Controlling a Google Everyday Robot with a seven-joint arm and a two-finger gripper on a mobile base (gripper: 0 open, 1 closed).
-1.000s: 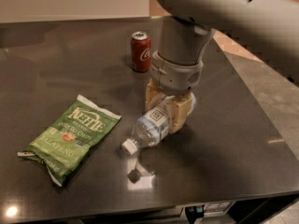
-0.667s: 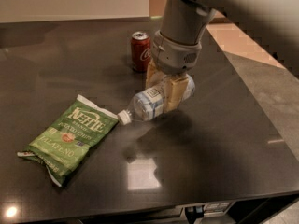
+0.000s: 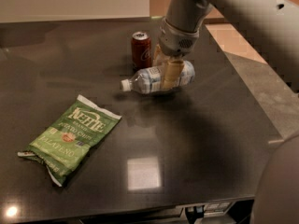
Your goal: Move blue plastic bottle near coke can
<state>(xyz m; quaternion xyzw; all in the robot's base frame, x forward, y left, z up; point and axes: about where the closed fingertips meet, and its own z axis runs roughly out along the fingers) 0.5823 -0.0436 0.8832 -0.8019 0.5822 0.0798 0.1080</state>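
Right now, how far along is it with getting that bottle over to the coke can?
Done: the gripper is shut on the blue plastic bottle, held sideways close beside the coke can. In hand: it seems to hang just above the table, judging by its shadow. Left: set it down and let go.

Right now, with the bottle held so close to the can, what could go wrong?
The gripper, shut on the blue plastic bottle, holds it sideways just beside the coke can; lowering it could tip the can. Released on its side, the round bottle might roll away across the table.
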